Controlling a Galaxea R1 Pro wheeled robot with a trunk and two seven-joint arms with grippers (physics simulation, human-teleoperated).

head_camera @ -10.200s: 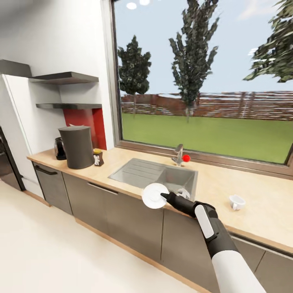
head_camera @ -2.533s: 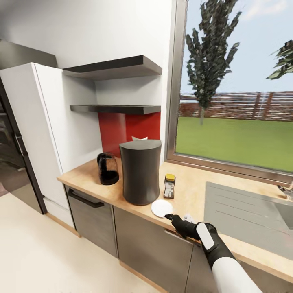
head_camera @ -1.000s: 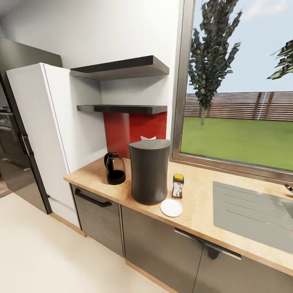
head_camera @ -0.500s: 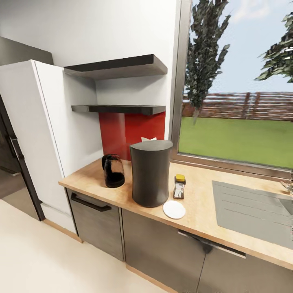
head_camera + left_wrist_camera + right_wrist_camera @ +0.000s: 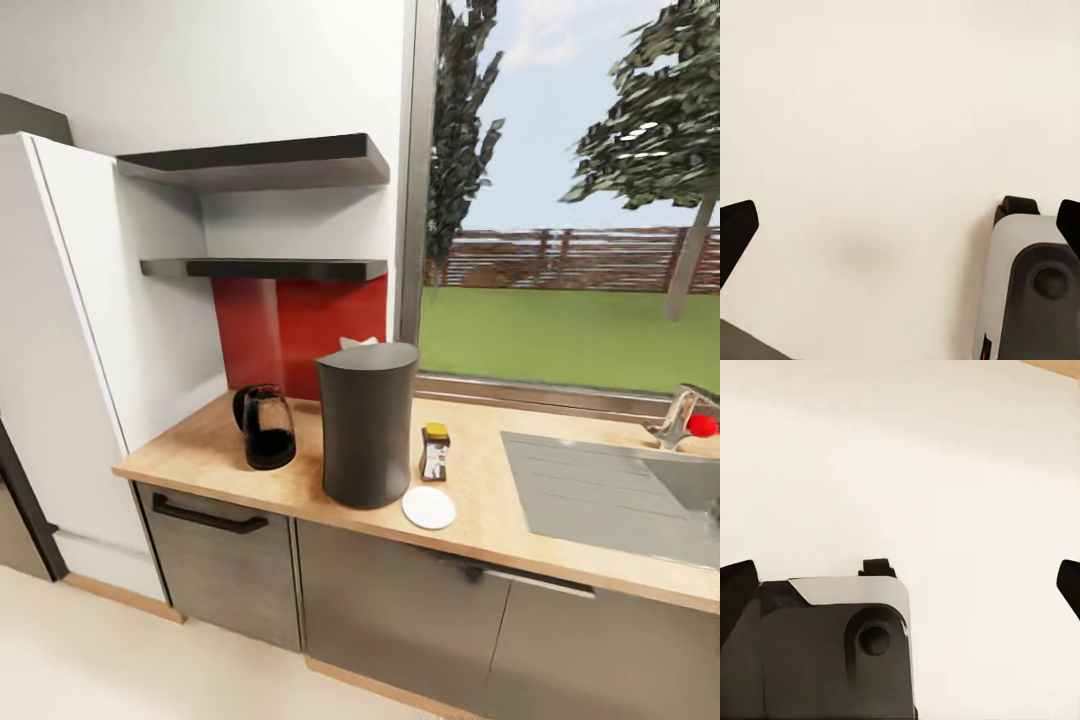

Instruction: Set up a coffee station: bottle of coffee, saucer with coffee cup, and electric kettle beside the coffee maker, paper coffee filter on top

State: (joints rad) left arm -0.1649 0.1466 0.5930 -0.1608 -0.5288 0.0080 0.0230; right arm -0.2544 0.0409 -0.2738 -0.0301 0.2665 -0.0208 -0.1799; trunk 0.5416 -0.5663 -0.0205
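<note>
1. The left gripper (image 5: pixel 900 225) is seen in its wrist view with its dark fingertips (image 5: pixel 736 229) set far apart and nothing between them; the pale cream floor (image 5: pixel 870 112) and part of the robot's grey base (image 5: pixel 1031 289) lie beneath it.
2. The right gripper (image 5: pixel 900 577) is likewise spread wide and empty, hanging over the same floor beside the grey base (image 5: pixel 832 649).
3. The saucer (image 5: pixel 428 507), a flat, glossy white disc, lies near the front edge of the kitchen countertop (image 5: pixel 300 490), just beside the foot of the coffee maker (image 5: pixel 366 424), a tall matte dark-grey cylinder with a slanted top.
4. The bottle of coffee (image 5: pixel 435 452), small, brown and yellow-capped, stands just behind the saucer, toward the window edge.
5. The electric kettle (image 5: pixel 265 428), rounded clear glass with dark contents and a black handle, stands toward the counter's end by the white cabinet (image 5: pixel 90 330), near the coffee maker.
6. A white paper point (image 5: pixel 358 342), judged to be the paper coffee filter, peeks up behind the coffee maker's top; whether it rests on the top cannot be told.
7. The kitchen shelf (image 5: pixel 265 268), thin and glossy black, is seen edge-on below a thicker dark shelf (image 5: pixel 255 160).
8. The remaining step is judged to be fetching the coffee cup. It is best gripped firmly by its smooth rim or wall, then lowered level onto the saucer's centre, since glazed surfaces would likely slide and the saucer lies close to the front edge.
</note>
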